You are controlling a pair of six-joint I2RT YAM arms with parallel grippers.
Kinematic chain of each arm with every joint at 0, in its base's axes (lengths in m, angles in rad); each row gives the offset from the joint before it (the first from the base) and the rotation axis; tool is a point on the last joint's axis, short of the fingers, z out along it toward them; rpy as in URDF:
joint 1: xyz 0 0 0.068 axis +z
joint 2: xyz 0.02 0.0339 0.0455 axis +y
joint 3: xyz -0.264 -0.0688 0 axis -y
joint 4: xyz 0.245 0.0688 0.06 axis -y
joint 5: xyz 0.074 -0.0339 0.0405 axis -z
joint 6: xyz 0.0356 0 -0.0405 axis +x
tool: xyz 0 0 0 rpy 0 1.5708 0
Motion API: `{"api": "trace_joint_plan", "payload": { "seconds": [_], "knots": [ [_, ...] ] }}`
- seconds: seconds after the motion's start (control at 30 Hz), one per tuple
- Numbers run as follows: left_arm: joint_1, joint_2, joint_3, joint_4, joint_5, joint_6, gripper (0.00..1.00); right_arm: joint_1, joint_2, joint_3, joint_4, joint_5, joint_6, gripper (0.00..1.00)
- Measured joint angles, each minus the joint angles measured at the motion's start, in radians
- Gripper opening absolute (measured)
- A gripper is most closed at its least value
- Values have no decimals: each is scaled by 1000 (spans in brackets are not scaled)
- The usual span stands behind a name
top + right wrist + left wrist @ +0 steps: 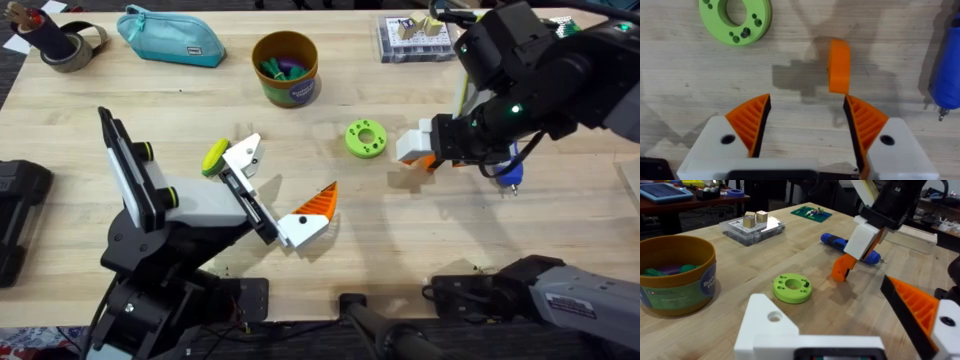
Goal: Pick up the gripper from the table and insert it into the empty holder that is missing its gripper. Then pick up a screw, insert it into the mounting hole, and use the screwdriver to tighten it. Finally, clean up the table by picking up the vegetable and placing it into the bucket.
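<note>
The loose gripper's orange tip (839,65) lies on the wood just past one fingertip of my right gripper (806,102). That right gripper (418,152) hangs low over the table, open, with nothing between its pads. My left gripper (285,180) is open and wide: one side carries the bare white holder (243,155) (767,325), the other an orange-tipped finger (312,208). The blue screwdriver (511,178) (847,244) lies beside the right gripper. Dark screws sit in a green disc (365,138) (735,20). The bucket (286,68) (675,280) holds green and purple shapes, and I cannot tell whether one is the vegetable.
A teal pouch (170,35) and a tape roll (70,45) lie at the back left. A clear box with wooden cubes (415,38) (752,227) stands at the back right. Bare wood stretches between the two grippers.
</note>
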Motion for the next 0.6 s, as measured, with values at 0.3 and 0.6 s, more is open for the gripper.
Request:
{"api": "trace_joint_plan", "payload": {
  "seconds": [0.3, 0.6],
  "knots": [
    [-1, 6, 4, 1, -2, 0, 995, 0, -2, 0, -89, -3, -1, 887],
    [-1, 6, 4, 1, -3, 0, 995, 0, -228, 42, -183, 27, -1, 887]
  ]
}}
